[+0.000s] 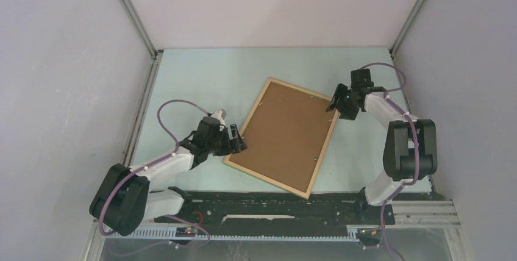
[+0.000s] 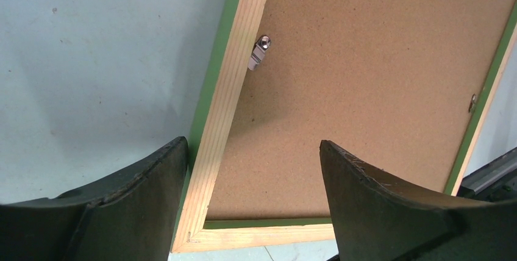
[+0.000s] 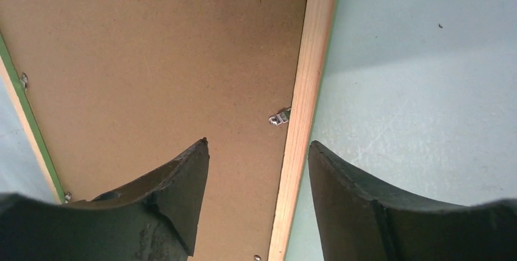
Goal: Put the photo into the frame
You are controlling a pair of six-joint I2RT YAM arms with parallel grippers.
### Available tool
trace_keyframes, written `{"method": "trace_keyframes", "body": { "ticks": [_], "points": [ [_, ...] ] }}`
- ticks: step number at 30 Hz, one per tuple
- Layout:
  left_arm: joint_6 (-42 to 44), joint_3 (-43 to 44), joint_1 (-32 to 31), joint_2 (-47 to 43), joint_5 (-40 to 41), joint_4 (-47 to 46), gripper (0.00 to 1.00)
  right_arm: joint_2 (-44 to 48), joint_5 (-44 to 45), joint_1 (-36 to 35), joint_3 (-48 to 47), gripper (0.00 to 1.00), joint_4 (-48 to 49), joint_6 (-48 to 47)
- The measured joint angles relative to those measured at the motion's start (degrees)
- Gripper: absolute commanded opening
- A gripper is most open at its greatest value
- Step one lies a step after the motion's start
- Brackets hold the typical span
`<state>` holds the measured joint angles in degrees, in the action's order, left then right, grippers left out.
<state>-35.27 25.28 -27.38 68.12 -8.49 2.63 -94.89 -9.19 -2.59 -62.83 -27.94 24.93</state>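
The frame [image 1: 247,121] lies tilted on the table, pale wood face up, with green showing along its edges. A plain brown board [image 1: 286,133] fills it. The photo is hidden. My left gripper [image 1: 241,142] is open and empty at the frame's left rail near the near-left corner. In the left wrist view the gripper [image 2: 251,145] straddles the rail [image 2: 228,90], one finger over the table, one over the board [image 2: 366,78]. My right gripper [image 1: 332,105] is open and empty. In the right wrist view it [image 3: 259,144] straddles the right rail [image 3: 308,84] beside the board [image 3: 152,66].
Small metal turn clips [image 2: 261,50] [image 3: 280,116] sit on the board, along the rails' inner edges. White walls close in the pale green table [image 1: 201,84] on three sides. A black base rail [image 1: 274,209] runs along the near edge, just below the frame's near corner.
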Motion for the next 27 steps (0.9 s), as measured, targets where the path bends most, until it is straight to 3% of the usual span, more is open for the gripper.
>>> {"method": "trace_keyframes", "body": {
  "ticks": [17,27],
  "points": [
    [-0.7,0.0,0.0,-0.2,0.3,0.0,0.8,-7.2,5.0,-0.8,-0.4,0.55,-2.3,6.9],
    [-0.7,-0.2,0.0,-0.3,0.3,-0.7,0.81,-8.0,6.9,-1.7,-1.1,0.55,-2.3,9.8]
  ]
}}
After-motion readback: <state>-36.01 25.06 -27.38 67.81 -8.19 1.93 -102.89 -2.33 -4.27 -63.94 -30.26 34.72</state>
